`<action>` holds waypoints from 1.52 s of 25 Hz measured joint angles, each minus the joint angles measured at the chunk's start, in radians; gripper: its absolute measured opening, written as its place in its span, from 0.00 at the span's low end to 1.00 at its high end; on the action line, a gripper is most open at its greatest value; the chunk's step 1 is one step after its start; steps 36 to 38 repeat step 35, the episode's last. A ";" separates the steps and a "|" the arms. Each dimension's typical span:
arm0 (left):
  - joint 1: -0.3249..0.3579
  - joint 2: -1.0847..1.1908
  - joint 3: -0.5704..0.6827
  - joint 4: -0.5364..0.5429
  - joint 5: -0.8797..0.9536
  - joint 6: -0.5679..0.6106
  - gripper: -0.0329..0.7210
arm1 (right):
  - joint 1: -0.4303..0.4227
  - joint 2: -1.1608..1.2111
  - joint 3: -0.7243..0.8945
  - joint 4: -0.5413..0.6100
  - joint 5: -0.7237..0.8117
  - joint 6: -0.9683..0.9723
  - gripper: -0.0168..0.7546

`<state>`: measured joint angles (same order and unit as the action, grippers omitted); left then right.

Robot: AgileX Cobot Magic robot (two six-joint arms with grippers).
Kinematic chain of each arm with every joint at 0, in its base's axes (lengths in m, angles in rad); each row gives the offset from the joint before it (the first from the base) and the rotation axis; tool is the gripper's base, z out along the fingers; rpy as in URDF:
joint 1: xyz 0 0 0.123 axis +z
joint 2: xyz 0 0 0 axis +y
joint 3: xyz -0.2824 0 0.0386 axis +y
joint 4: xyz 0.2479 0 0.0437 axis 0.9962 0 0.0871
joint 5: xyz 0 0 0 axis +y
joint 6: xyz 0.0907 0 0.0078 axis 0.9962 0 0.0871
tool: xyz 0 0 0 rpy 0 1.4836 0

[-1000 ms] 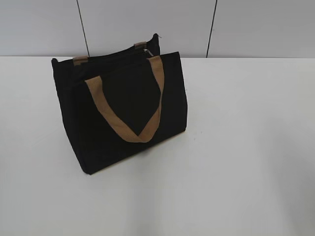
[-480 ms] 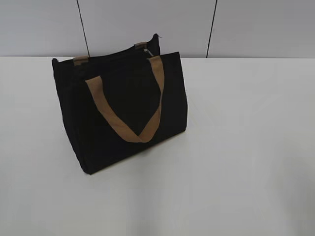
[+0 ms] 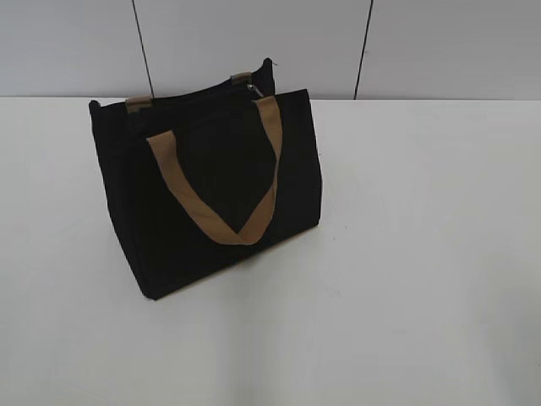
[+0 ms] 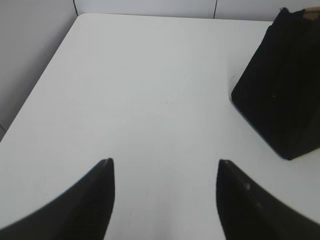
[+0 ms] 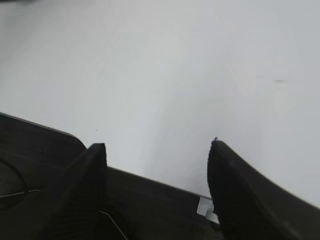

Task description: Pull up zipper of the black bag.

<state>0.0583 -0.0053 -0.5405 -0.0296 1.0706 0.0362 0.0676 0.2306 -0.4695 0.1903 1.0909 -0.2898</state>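
The black bag (image 3: 211,194) stands upright on the white table (image 3: 406,254), left of centre, with a tan strap handle (image 3: 221,222) hanging down its front. The small silver zipper (image 3: 253,88) sits at the right end of the top edge. No gripper shows in the exterior view. In the left wrist view my left gripper (image 4: 165,162) is open and empty over bare table, with the bag's end (image 4: 285,85) at the upper right, well apart. In the right wrist view my right gripper (image 5: 156,145) is open and empty; the bag is out of that view.
A grey panelled wall (image 3: 254,42) runs behind the table. The table's left edge (image 4: 40,85) shows in the left wrist view. A dark robot base (image 5: 55,200) fills the bottom of the right wrist view.
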 joint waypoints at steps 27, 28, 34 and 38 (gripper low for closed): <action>-0.039 0.000 0.001 -0.003 -0.002 0.000 0.67 | 0.000 -0.239 0.001 -0.004 0.004 0.009 0.65; -0.039 0.000 0.001 -0.004 -0.002 0.000 0.67 | 0.000 -0.239 0.001 -0.004 0.004 0.010 0.65; -0.039 0.000 0.001 -0.006 -0.002 0.000 0.67 | 0.000 -0.239 0.001 -0.003 0.004 0.010 0.65; -0.039 0.000 0.001 -0.006 -0.002 0.000 0.67 | 0.000 -0.239 0.001 -0.003 0.004 0.010 0.65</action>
